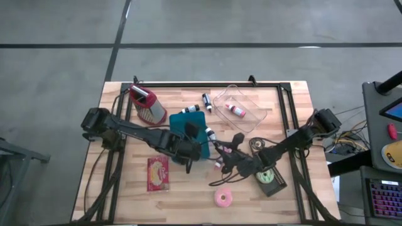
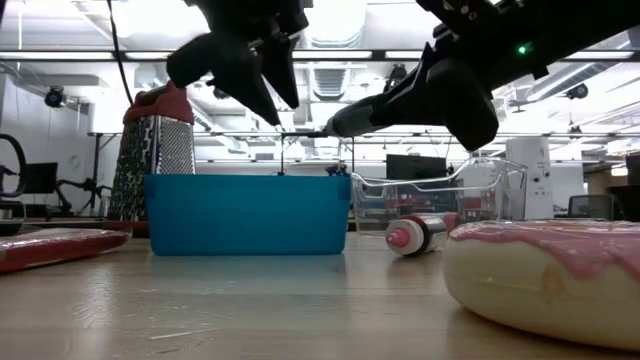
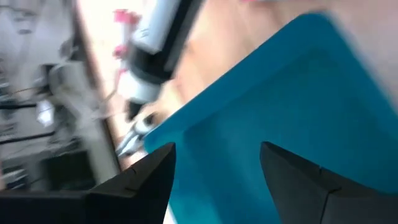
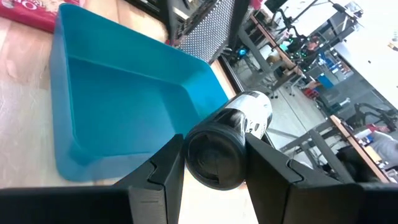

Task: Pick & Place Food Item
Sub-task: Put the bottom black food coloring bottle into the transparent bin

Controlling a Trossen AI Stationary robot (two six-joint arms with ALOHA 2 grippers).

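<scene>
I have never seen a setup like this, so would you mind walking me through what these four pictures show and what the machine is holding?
It is a robot with two dark arms at a wooden table, each ending in a two-finger gripper. One picture looks straight down, one looks level from the tabletop, and two come from cameras on the wrists.

On the table lie a blue bin, a clear plastic tray with a small bottle in it, a metal grater, a red packet, a pink-iced donut and several other small bottles.

The right gripper is shut on a dark-capped bottle, held just beside the blue bin. The left gripper hovers open over the bin, holding nothing.
</scene>
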